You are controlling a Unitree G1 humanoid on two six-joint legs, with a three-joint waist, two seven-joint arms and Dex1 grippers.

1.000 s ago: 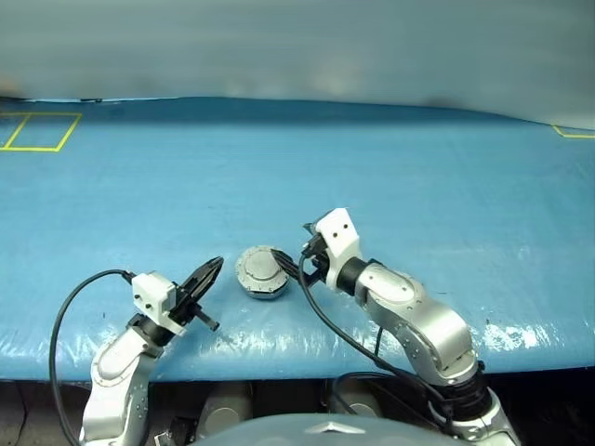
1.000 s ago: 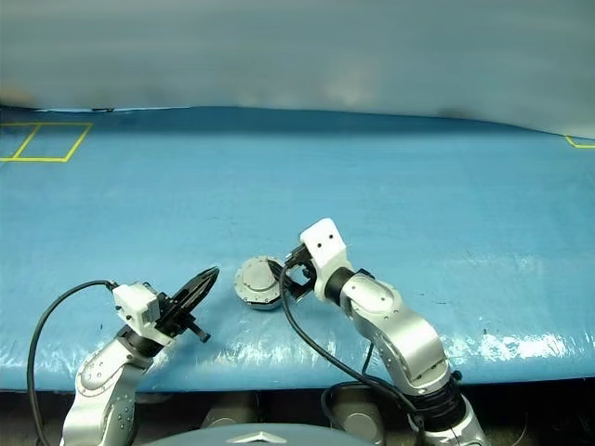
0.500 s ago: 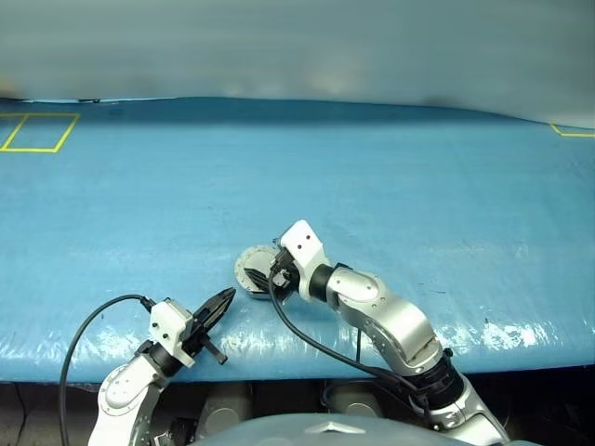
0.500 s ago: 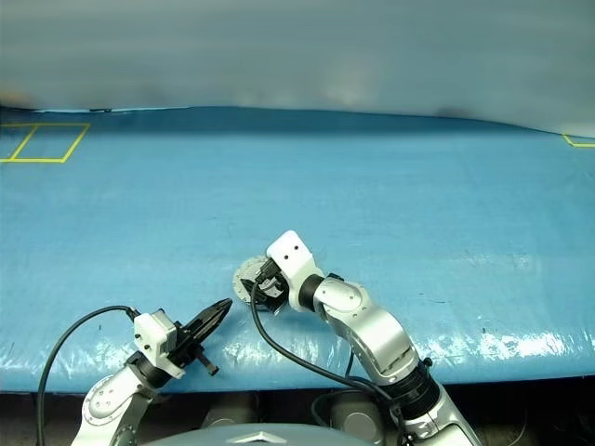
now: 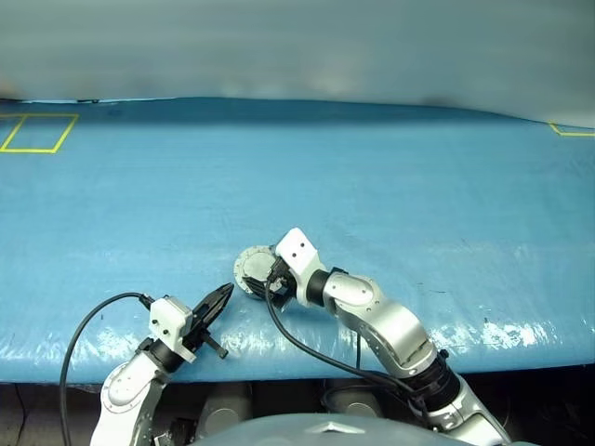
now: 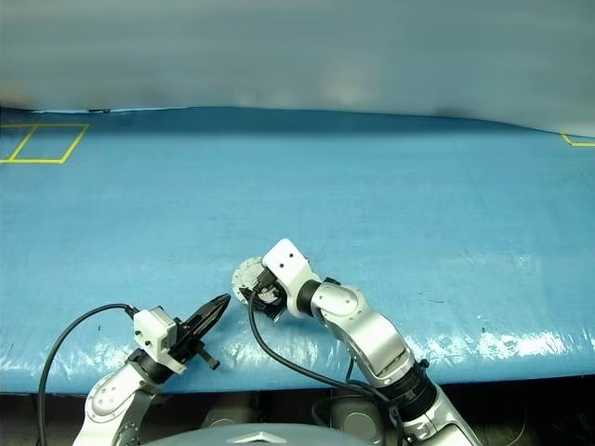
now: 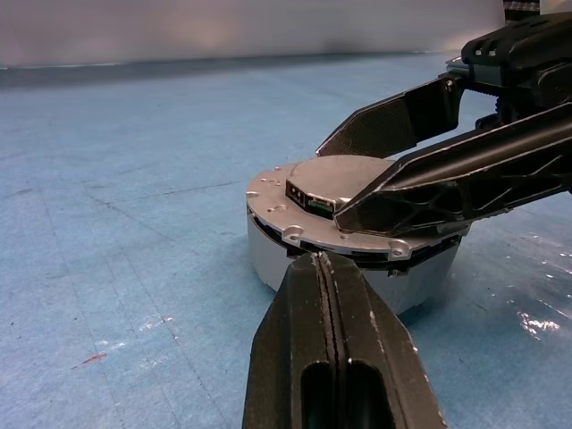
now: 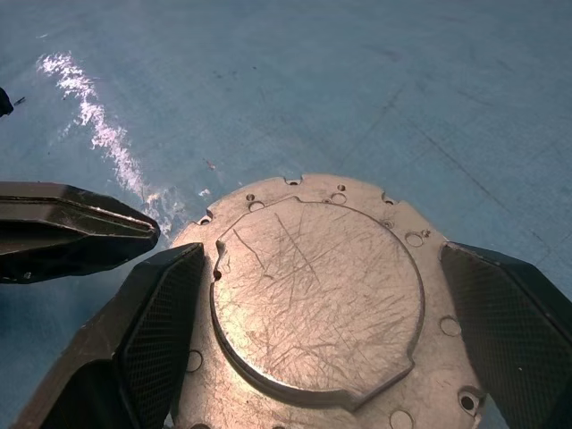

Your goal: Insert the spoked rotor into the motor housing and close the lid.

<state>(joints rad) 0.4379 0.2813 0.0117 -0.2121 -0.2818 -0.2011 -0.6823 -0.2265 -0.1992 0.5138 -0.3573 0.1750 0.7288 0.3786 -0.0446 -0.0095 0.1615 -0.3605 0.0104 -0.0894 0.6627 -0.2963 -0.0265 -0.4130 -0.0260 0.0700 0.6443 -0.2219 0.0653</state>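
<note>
Lid (image 8: 317,295) sat closed between my right gripper's (image 8: 317,357) spread jaws; left gripper (image 7: 326,295), jaws together, could nudge the housing (image 7: 268,255) sideways.

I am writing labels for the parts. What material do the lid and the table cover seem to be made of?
The lid looks like bare grey metal, perhaps aluminium: dull sheen, many fine scratches, small drilled holes around its rim. The table cover looks like blue plastic sheeting or coated fabric: shallow creases and glossy white glare near the front edge. Neither can be confirmed by look alone.
</note>
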